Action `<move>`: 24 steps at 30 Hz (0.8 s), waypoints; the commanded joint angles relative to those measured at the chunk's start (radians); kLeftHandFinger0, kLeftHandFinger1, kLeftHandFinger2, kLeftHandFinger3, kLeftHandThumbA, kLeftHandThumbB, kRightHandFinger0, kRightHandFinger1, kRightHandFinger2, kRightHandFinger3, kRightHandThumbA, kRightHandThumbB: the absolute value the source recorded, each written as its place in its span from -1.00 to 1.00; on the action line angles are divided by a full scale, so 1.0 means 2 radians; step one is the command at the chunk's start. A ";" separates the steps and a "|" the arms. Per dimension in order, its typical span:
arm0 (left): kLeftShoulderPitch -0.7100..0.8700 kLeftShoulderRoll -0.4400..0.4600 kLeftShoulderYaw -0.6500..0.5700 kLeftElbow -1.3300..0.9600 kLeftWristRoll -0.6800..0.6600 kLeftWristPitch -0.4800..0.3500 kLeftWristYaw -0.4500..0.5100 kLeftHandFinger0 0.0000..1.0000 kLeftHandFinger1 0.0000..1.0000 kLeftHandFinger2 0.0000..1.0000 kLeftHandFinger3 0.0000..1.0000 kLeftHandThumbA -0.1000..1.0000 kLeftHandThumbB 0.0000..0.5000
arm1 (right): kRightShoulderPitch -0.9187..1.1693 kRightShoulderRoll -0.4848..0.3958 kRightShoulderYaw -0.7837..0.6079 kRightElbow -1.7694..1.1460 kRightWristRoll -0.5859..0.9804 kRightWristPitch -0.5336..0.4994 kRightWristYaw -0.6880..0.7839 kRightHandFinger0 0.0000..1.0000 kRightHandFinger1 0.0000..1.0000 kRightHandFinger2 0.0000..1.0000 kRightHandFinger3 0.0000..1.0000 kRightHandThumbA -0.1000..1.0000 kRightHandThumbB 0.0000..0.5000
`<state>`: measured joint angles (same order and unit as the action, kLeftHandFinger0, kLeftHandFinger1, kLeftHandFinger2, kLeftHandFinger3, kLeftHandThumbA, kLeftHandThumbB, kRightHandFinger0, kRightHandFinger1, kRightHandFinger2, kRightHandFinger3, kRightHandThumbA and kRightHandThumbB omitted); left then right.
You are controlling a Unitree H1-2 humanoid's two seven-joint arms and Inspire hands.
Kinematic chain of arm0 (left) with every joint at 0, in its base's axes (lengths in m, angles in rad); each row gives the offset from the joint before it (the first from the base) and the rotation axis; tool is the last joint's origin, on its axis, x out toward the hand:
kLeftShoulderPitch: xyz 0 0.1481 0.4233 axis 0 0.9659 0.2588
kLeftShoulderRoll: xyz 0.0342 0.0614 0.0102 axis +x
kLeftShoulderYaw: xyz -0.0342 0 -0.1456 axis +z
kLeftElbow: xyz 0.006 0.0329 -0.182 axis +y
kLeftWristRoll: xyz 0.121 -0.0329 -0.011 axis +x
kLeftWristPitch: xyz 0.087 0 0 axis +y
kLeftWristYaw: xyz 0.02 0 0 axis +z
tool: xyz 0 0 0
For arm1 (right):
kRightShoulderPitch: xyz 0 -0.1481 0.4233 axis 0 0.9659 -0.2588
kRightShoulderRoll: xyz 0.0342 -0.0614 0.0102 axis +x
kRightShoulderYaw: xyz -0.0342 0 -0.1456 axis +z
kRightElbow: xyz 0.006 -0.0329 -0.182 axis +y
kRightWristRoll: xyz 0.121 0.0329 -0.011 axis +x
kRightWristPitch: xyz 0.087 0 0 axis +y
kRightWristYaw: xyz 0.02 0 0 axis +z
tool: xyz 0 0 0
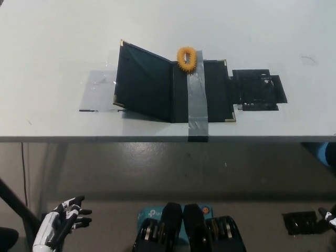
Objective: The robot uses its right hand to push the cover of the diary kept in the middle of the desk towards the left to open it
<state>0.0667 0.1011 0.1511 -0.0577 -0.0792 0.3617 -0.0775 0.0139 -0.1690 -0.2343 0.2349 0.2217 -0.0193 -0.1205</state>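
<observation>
Diary (173,84): black, flat, gold corner tips; lies open mid desk (52,52), far ahead of my hands; left cover tilted up.
Tape (195,100): grey glossy strip over right page.
Ring (186,58): orange, spiky, at spine top.
Left hand (58,226): white, low, fingers spread, empty.
Right hand (331,216): only a sliver at frame edge, can't tell.
</observation>
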 commanded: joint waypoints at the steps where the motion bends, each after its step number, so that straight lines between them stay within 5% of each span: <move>1: -0.013 0.009 0.007 -0.015 -0.006 -0.005 0.005 0.38 0.07 0.07 0.45 0.28 0.24 | -0.018 0.002 -0.010 -0.005 0.002 -0.001 0.000 0.74 0.86 0.83 0.85 1.00 -0.20; 3: -0.013 0.009 0.007 -0.014 -0.006 -0.007 0.005 0.35 0.03 0.03 0.44 0.28 0.31 | -0.019 0.002 -0.013 -0.002 0.009 0.000 0.005 0.73 0.86 0.84 0.88 1.00 -0.21; 11: -0.007 0.009 0.008 -0.021 -0.001 -0.005 0.007 0.35 0.09 0.11 0.47 0.28 0.08 | -0.024 0.008 -0.052 -0.007 0.077 0.052 0.022 0.71 0.83 0.88 0.93 1.00 -0.04; 17: -0.012 0.012 0.009 -0.021 -0.002 -0.005 0.004 0.36 0.08 0.11 0.49 0.28 0.01 | -0.017 -0.009 -0.044 -0.026 0.093 0.088 0.059 0.70 0.78 0.85 0.95 1.00 -0.14; 20: -0.012 0.012 0.010 -0.019 -0.002 -0.005 0.005 0.35 0.07 0.09 0.49 0.26 0.05 | -0.012 -0.045 -0.023 -0.020 0.078 0.108 0.092 0.60 0.73 0.77 0.90 1.00 0.03; 24: -0.016 0.017 0.014 -0.017 -0.008 -0.003 0.002 0.27 0.02 0.05 0.48 0.23 0.09 | -0.006 -0.037 -0.032 -0.009 0.095 0.112 0.090 0.54 0.66 0.69 0.82 1.00 0.08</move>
<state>0.0548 0.1135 0.1682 -0.0627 -0.0817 0.3649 -0.0776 -0.0048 -0.2300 -0.2910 0.2244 0.3643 0.1610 0.0000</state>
